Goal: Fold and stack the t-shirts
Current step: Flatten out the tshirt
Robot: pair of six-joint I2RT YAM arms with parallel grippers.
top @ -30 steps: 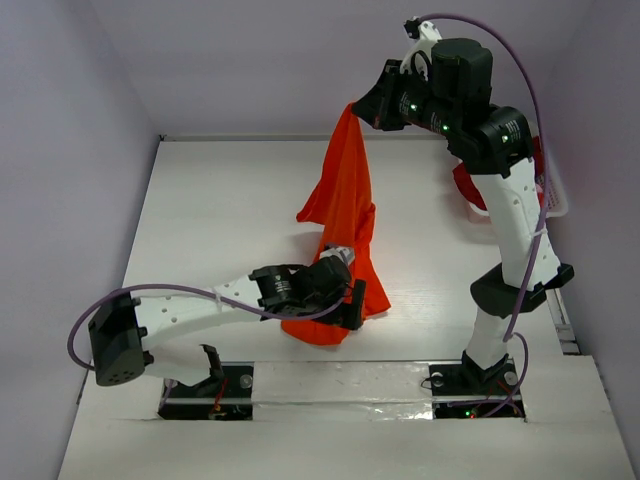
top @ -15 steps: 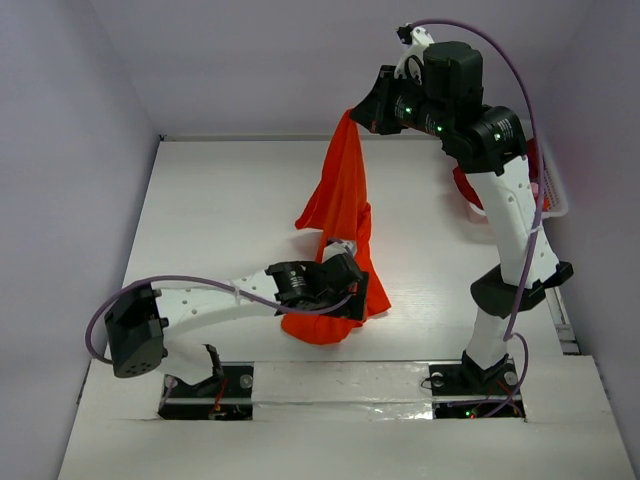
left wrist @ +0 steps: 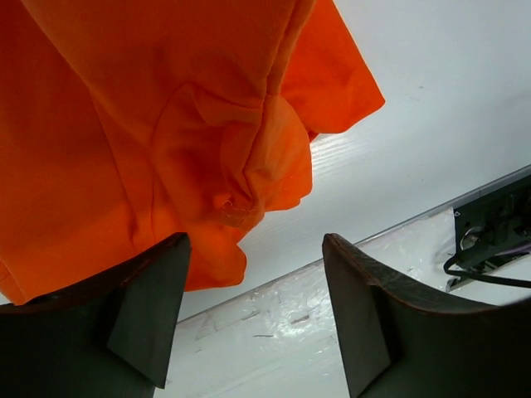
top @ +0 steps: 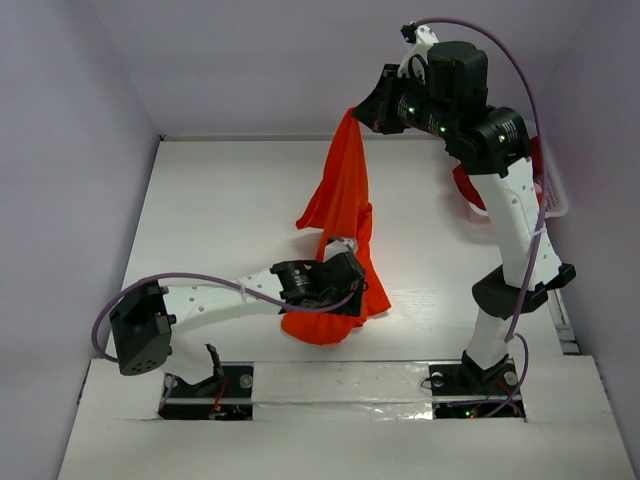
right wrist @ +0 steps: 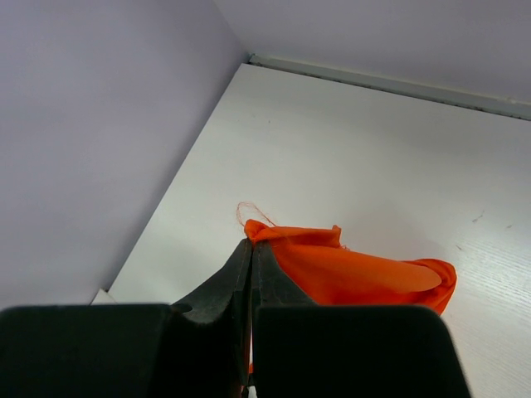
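Observation:
The bright orange t-shirt (top: 345, 190) hangs in the air from one corner, pinched in my shut right gripper (top: 357, 108) high over the back of the table. In the right wrist view the fingertips (right wrist: 250, 242) clamp that orange corner (right wrist: 357, 278), with a loose thread above it. The shirt's lower end rests bunched on the table near the front. My left gripper (top: 347, 297) sits low at that bunched hem with its jaws apart. In the left wrist view the gripper (left wrist: 255, 240) has the orange folds (left wrist: 224, 166) just ahead of it, and nothing is pinched.
A white lattice basket (top: 556, 205) stands at the right edge behind the right arm, with dark red fabric (top: 466, 188) showing in it. The front table edge and the arm mounting plates (top: 350, 385) lie just beyond the left gripper.
My left arm has swung in and turned its gripper at the shirt's lower bunch, and its jaws have narrowed. The right gripper still holds the shirt up, barely shifted.

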